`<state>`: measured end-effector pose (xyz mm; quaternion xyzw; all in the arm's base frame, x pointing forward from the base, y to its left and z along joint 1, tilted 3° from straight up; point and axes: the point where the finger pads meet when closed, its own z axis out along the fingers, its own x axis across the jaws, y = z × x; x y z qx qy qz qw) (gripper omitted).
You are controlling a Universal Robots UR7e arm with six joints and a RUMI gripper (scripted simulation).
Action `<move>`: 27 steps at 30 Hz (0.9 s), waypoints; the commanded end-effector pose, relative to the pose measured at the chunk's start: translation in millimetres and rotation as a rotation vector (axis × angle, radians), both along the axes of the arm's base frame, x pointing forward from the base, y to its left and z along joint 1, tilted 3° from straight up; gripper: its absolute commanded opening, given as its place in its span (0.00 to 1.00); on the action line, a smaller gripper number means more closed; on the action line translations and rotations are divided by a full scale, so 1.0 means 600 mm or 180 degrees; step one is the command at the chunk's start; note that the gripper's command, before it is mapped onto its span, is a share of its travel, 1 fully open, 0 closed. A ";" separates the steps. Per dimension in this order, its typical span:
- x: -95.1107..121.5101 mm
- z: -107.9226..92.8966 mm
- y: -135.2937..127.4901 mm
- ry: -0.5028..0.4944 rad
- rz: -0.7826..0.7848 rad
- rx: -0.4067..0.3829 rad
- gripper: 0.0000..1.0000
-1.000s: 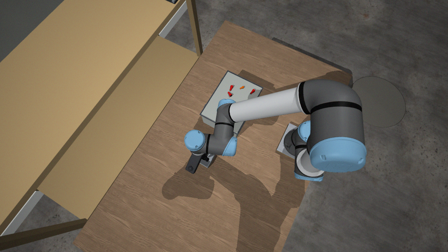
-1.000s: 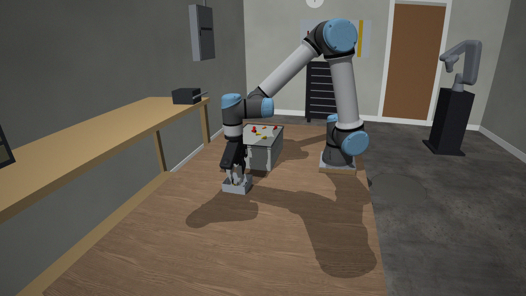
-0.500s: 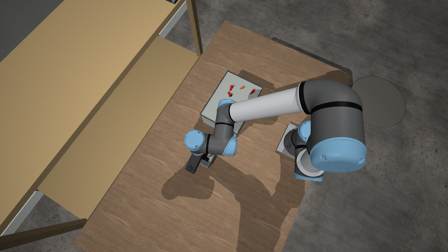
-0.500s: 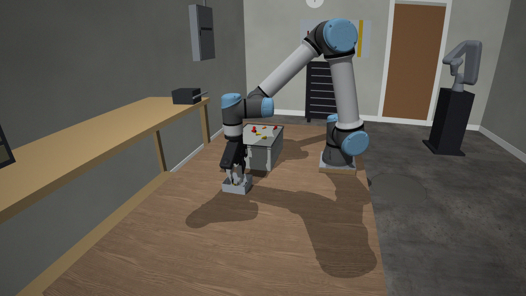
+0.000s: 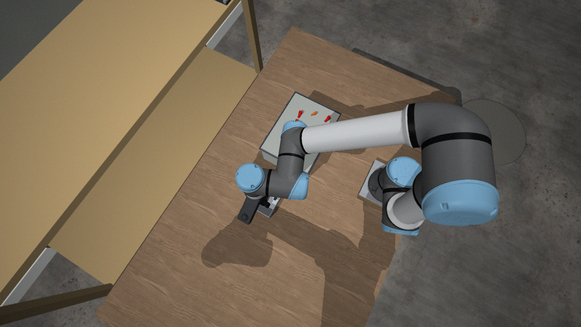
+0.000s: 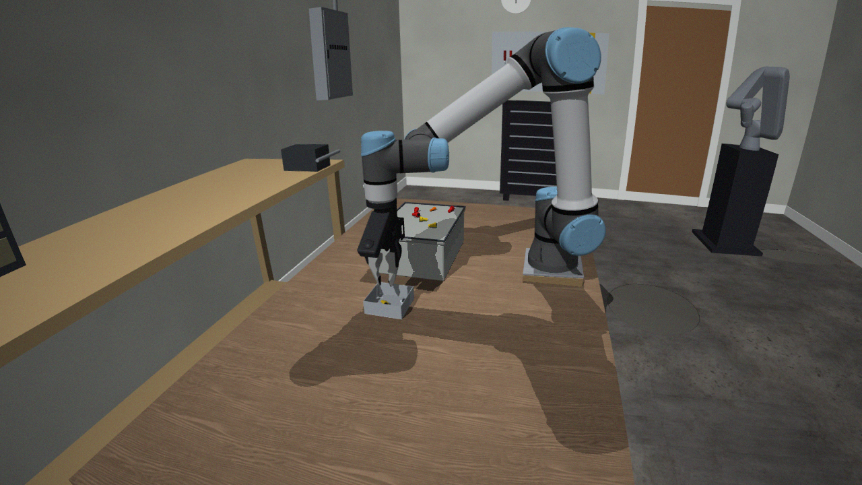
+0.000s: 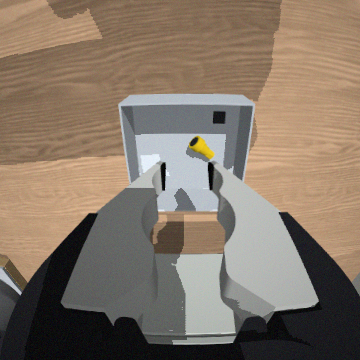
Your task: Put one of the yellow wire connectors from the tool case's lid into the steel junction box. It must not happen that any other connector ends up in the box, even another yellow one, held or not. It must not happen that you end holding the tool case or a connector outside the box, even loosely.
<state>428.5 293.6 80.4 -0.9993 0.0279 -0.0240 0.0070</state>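
The small open steel junction box point(image 7: 186, 145) sits on the wooden table, just in front of the grey tool case point(image 6: 431, 244). One yellow wire connector point(image 7: 200, 147) lies on the box floor near its far right corner, free of the fingers. My gripper point(image 7: 186, 164) hangs just above the box's near edge, with its fingers slightly apart and nothing between them. In the side view my gripper point(image 6: 385, 280) stands over the box point(image 6: 388, 301). Two more yellow connectors point(image 6: 427, 221) lie on the case's lid.
Red connectors point(image 5: 299, 113) and an orange connector point(image 5: 313, 113) also lie on the lid point(image 5: 298, 126). A long wooden workbench point(image 5: 81, 121) runs along the table's left side. The arm's base point(image 6: 557, 265) stands on the table's right edge.
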 end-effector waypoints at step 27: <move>-0.010 0.211 -0.003 0.0002 0.0000 -0.0001 0.17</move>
